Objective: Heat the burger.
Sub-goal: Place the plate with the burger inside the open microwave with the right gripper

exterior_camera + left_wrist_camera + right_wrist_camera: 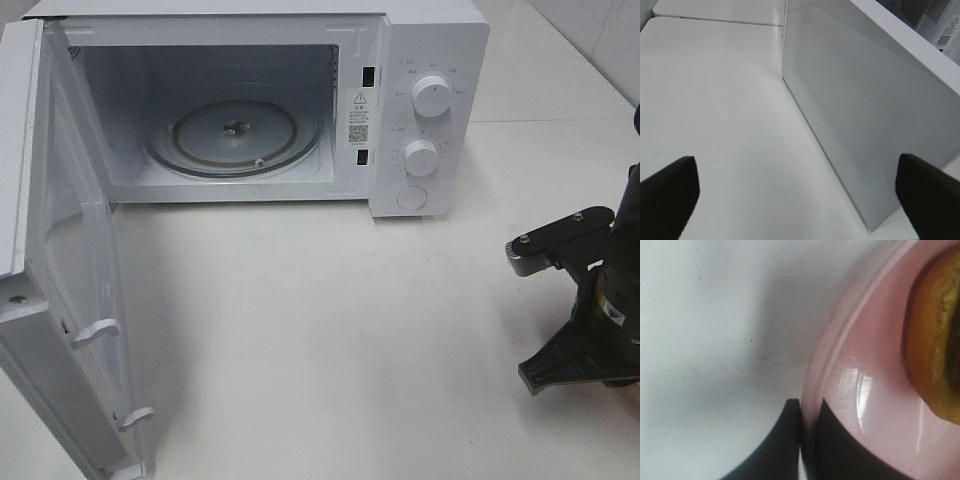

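In the right wrist view the burger (pixel 935 340) shows only as a golden-brown bun edge, sitting on a round pink plate (pixel 875 405). My right gripper (pixel 810 440) is shut on the plate's rim, one finger outside it and one inside. In the exterior high view only the right arm (pixel 600 300) shows, at the right edge of the table; a sliver of the plate shows below its gripper, and the burger is out of view there. My left gripper (pixel 800 200) is open and empty, its fingertips (pixel 670 190) wide apart, facing the outer face of the microwave door (pixel 865 100).
A white microwave (pixel 430 60) stands at the back of the white table (pixel 330 330). Its door (pixel 60 260) is swung fully open to the left. The glass turntable (pixel 235 130) inside is bare. Two knobs (pixel 432 95) are on its right panel.
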Controlling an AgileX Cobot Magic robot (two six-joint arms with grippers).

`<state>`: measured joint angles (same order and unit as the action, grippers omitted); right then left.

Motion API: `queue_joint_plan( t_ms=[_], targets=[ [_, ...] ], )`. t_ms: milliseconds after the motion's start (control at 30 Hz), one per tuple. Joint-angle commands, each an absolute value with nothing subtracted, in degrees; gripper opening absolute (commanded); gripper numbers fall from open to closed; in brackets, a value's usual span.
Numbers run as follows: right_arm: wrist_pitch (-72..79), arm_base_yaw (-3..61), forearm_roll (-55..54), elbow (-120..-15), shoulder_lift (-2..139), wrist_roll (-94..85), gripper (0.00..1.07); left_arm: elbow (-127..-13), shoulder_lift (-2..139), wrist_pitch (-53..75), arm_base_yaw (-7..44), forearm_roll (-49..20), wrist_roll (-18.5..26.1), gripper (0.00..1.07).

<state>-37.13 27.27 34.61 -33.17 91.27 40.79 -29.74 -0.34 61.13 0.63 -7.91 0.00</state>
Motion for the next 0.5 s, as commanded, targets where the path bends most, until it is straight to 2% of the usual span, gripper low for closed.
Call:
queue_joint_plan(
  t_ms=[33,500],
  targets=[
    [-40.4,28.6,37.5,-33.2,90.1,41.7,0.0,-29.6,-1.2,61.1,0.5,-8.1,0.0,1.0],
    [-46.8,38.7,37.6,-33.0,87.3,41.4,0.0,-29.6,-1.2,61.1,0.5,-8.1,0.0,1.0]
  ],
)
